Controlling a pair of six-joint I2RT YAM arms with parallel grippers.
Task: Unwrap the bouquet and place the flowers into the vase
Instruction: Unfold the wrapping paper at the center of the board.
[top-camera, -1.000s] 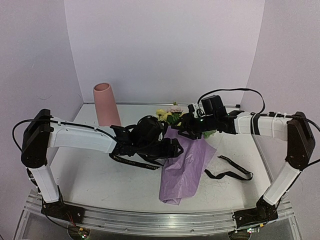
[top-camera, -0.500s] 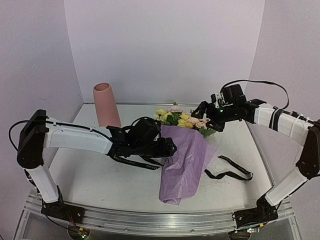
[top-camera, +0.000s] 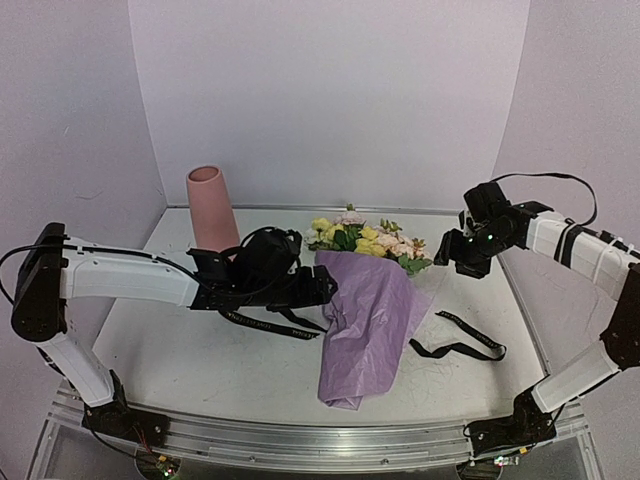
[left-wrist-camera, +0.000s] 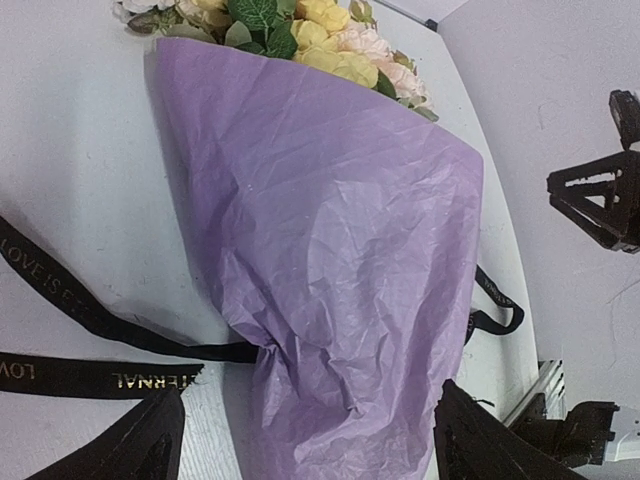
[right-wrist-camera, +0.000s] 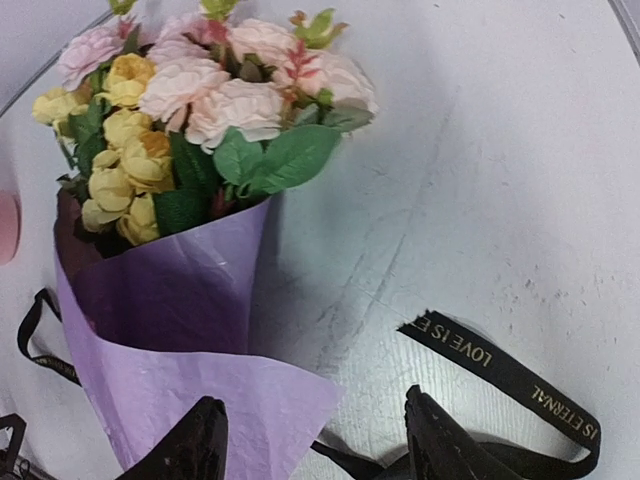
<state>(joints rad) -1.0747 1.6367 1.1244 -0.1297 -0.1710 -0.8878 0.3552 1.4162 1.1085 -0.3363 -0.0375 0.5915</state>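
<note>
Top view, left jaws: the left gripper (top-camera: 318, 285) lay low over the white table (top-camera: 180, 350), jaws released and wide, at the edge of the bouquet (top-camera: 365, 315), a crinkled lilac paper cone.
Top view, right jaws: the right gripper (top-camera: 450, 250) hung raised, parted and empty, just clear of the flowers (top-camera: 365, 240), small yellow, pink and cream blooms.
Top view, vase: the tall salmon-pink tapered vase (top-camera: 212, 210) stood upright behind the left jaws.
Left wrist view: the cone's narrow end (left-wrist-camera: 330, 230) lay between the spread jaws, blooms (left-wrist-camera: 320, 30) far ahead, and a black gold-lettered ribbon (left-wrist-camera: 70, 300) lay beside one finger.
Right wrist view: jaws apart, grasping nothing, with the blooms (right-wrist-camera: 210, 100) ahead.
</note>
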